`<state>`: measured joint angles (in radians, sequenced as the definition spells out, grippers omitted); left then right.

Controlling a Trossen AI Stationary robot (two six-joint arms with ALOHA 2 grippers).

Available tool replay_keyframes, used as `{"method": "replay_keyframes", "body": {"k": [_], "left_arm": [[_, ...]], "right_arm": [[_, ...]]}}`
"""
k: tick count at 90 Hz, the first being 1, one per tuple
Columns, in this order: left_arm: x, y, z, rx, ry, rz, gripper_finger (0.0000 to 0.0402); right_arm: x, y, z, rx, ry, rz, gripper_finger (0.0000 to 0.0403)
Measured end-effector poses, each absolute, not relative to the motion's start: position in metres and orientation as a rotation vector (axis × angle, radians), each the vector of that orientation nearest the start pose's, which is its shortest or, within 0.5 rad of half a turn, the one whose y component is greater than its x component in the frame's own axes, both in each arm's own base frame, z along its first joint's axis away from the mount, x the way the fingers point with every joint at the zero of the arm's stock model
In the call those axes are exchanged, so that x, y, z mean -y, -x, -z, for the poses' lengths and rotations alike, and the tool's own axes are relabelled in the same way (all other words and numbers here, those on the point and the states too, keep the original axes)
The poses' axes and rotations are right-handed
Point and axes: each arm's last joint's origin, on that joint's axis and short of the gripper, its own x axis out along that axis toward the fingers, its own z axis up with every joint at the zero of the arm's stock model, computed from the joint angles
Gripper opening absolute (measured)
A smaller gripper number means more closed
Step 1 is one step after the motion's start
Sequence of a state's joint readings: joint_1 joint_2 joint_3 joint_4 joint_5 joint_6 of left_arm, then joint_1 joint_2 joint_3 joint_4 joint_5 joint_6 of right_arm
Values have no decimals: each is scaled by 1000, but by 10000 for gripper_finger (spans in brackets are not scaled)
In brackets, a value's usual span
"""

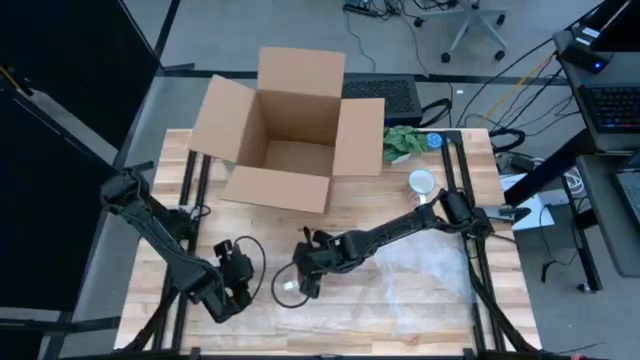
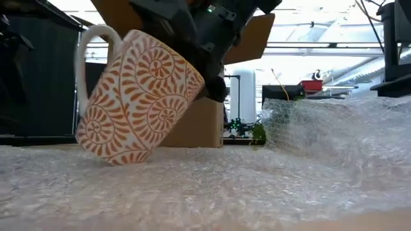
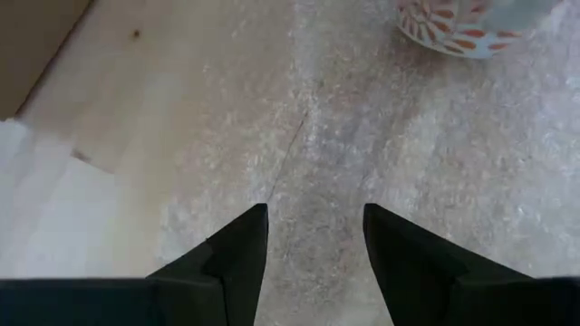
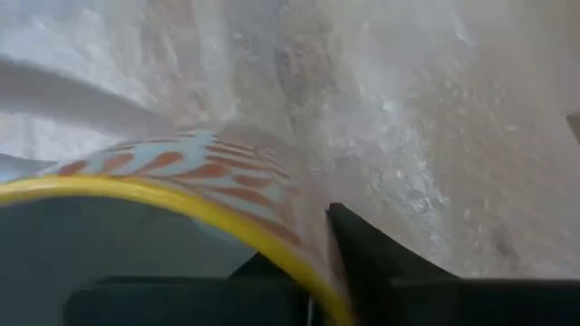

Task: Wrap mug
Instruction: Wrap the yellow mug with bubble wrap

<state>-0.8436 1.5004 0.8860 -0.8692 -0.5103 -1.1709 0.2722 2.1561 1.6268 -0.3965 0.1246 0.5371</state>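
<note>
A white mug with orange swirls (image 2: 138,96) and a yellow rim stands tilted on a sheet of clear bubble wrap (image 2: 270,186), near the table's front middle. Only its lower base edge (image 2: 119,157) is on the wrap, and its handle (image 2: 87,45) points left. My right gripper (image 1: 308,275) is shut on the mug's rim. My left gripper (image 3: 315,213) hovers open over the wrap (image 3: 435,136), just left of the mug (image 3: 462,27), with nothing between its fingers. My right gripper holds the mug's yellow rim (image 4: 272,240), one finger outside the wall (image 4: 381,263) and the other inside the cup. It comes slanting down from the right at the raised side of the mouth (image 2: 202,80). The mug leans over, its base edge on the bubble wrap.
An open cardboard box (image 1: 290,130) stands at the table's far middle. To its right are a green leafy item (image 1: 405,142) and a second, white mug (image 1: 422,183). The bubble wrap (image 1: 430,280) covers the front right of the table, bunched up toward the right.
</note>
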Motion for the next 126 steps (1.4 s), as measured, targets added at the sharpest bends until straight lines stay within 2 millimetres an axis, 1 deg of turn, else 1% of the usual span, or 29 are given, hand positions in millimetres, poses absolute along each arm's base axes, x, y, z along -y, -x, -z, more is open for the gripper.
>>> {"method": "replay_keyframes", "body": {"k": [31,48,60,72,87,93,113,121,126], "left_arm": [[174,-173,-182,-1072,111,-394,171],[175,-175,-182,-1067,128,-380,171],[175,-174,-182,-1069,126,-381,171],[175,-174,-182,-1071,124,-379,171],[175,-174,-182,-1072,125,-379,171],[175,-174,-182,-1072,124,-379,171],[175,-174,-182,-1073,124,-379,171],[175,-174,-182,-1073,124,-379,171],[175,-174,-182,-1073,124,-379,171]], "right_arm": [[-119,-454,-177,-872,-331,109,143],[-112,-456,-178,-864,-344,115,178],[-108,-457,-179,-877,-383,81,187],[-106,-459,-184,-856,-426,44,187],[-102,-458,-191,-845,-412,39,187],[-99,-456,-197,-840,-398,35,187],[-91,-447,-229,-796,-366,18,187],[-90,-441,-237,-807,-358,19,187],[-89,-434,-244,-835,-353,26,187]]}}
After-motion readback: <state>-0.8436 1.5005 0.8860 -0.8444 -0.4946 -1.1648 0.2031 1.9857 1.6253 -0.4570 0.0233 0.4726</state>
